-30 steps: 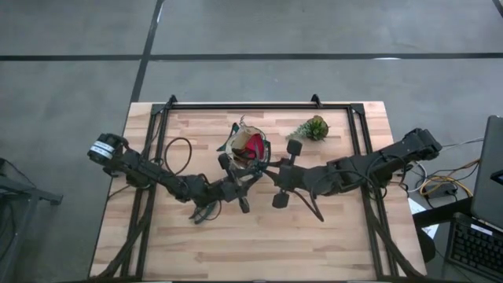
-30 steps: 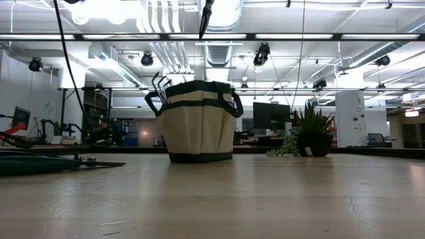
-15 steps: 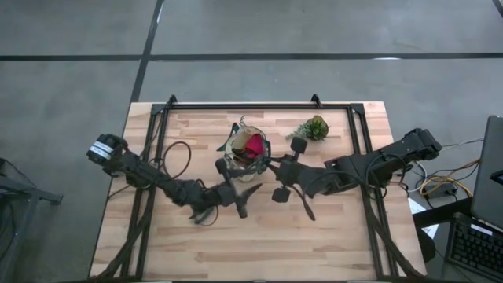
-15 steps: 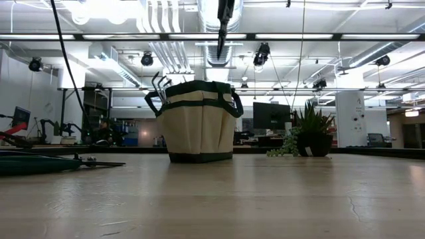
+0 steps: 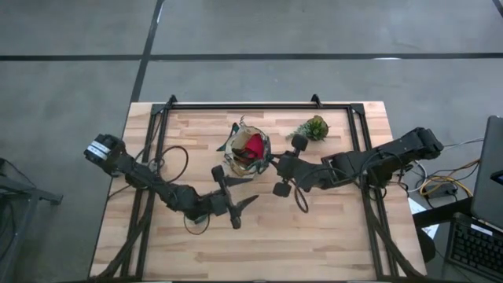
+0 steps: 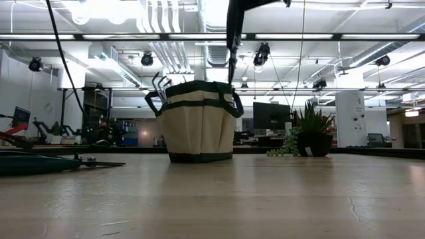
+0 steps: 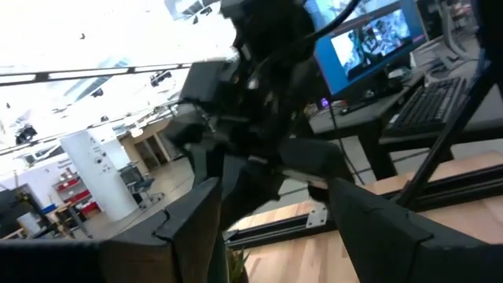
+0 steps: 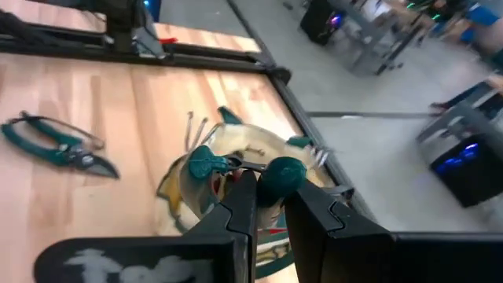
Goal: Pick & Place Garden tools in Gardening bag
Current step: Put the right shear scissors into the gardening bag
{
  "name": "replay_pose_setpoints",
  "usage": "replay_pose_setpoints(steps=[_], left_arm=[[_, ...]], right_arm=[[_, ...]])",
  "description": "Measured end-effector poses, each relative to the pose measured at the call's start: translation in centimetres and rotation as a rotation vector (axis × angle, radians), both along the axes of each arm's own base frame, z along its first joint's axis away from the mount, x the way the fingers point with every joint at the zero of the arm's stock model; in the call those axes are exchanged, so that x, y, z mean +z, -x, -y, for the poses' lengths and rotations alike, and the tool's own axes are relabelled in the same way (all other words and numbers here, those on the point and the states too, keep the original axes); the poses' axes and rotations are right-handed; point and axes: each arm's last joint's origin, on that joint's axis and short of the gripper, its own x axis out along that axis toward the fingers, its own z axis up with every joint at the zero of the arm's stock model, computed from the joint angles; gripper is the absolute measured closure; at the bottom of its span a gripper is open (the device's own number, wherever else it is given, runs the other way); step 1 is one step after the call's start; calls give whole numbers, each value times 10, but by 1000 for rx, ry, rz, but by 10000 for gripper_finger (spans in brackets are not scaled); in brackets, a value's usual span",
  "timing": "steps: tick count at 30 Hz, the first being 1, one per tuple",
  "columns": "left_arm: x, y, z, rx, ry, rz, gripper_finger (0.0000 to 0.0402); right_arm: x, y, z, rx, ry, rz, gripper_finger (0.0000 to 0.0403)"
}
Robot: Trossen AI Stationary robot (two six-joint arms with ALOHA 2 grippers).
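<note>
We hold the green-handled tool (image 8: 271, 177) clenched in our right claw (image 8: 267, 206) above the bag (image 5: 245, 148) to drop it in, while our left claw (image 5: 233, 206) waits released over the table (image 5: 330, 236).

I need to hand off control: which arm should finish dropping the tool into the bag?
Right. The right gripper already holds a green-handled tool directly above the gardening bag. The left gripper sits away from the bag, holding nothing.

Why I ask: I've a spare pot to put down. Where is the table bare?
Bare: the table's front strip, clear of both arms, and the back left corner beside the gardening bag. Crowded: the middle, where left gripper and right gripper meet.
</note>
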Motion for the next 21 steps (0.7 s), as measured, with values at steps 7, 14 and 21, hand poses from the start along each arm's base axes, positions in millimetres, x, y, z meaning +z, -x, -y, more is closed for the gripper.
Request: replay_pose_setpoints(steps=[7,14,21], left_arm=[[0,0,1,-17,-5,-1,158],[0,0,1,-19,-2,1,158],[0,0,1,-19,-1,0,158]], right_arm=[[-21,12,11,8,-34,-9,367],[-12,33,16,63,15,152,367],[1,63,23,93,-28,235,367]])
